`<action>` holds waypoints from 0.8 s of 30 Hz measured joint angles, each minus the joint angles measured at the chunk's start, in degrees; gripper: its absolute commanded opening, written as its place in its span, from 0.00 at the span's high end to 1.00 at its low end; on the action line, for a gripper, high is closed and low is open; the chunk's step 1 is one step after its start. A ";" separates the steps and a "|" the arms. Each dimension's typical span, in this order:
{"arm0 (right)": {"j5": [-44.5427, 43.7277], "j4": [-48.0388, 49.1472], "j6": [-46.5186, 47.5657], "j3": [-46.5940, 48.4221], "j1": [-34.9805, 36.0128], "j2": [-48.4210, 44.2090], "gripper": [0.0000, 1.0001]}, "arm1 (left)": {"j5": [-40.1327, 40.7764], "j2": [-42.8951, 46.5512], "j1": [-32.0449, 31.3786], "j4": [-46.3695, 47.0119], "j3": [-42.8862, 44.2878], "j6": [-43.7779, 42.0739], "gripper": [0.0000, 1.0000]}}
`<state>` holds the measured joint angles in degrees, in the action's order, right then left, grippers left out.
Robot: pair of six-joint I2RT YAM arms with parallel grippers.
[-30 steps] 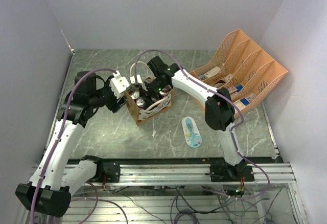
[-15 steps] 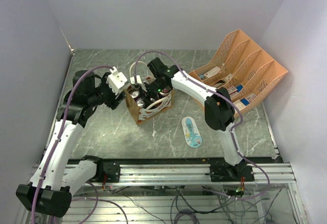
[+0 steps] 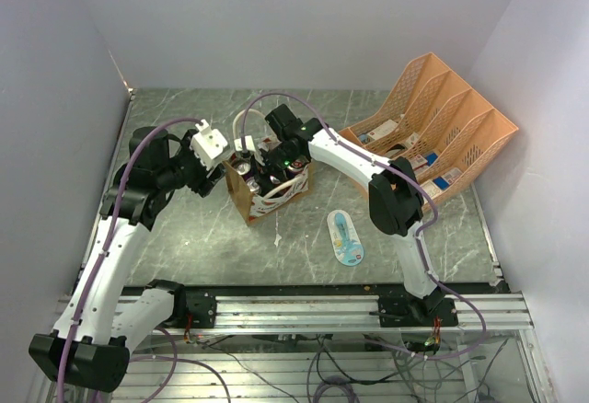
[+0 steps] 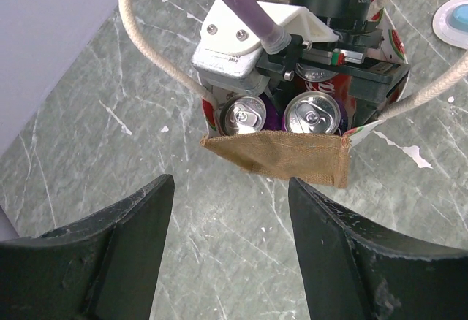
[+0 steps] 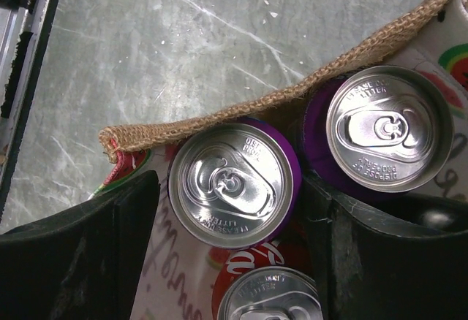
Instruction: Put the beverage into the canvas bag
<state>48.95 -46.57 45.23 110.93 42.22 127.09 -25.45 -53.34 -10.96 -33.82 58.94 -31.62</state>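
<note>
Two black fingers of the right gripper reach down into the canvas bag, spread to either side of a purple beverage can. On one side a thin strip of the bag's printed lining shows between finger and can. The other finger is very close to the can, and it is hard to tell whether they touch. The can stands upright, silver top and pull tab facing up, against the bag's woven rim. A second purple can stands just beside it, on the far side of that finger, and a red Coca-Cola can touches the first can from the bag's inner side. All three are inside the bag.

The left gripper hangs over bare desk just outside the bag's narrow burlap end, jaws wide apart with nothing between them. From that wrist the bag's white rope handles loop up on both sides of the right wrist, which fills most of the bag's mouth.

The bag stands upright near the middle of the desk, slightly left of centre. A blue and white oval packet lies flat to its right, toward the near edge. An orange mesh organizer leans at the far right corner, with small cartons in its slots.
</note>
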 measured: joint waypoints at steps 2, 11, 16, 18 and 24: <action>-0.22 0.00 -0.20 0.00 0.00 -0.02 0.20 | 0.00 0.17 0.00 0.00 0.00 0.00 0.26; -1.44 0.00 -0.96 0.00 0.00 -0.48 0.14 | 0.00 0.85 0.00 0.20 0.00 0.00 0.25; -2.43 0.04 -1.14 -0.02 0.00 -1.46 0.08 | 0.00 0.85 0.02 0.20 0.00 0.00 0.25; -2.58 0.22 -1.27 -0.02 0.00 -1.86 0.06 | 0.00 0.85 0.02 0.20 0.00 0.00 0.25; -2.34 1.49 -1.77 -0.02 0.11 -2.97 0.00 | 0.00 0.85 0.02 0.20 0.00 0.00 0.25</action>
<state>46.61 -45.08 43.46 110.91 42.33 124.11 -25.45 -52.49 -10.94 -33.63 58.94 -31.62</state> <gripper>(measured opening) 0.976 0.746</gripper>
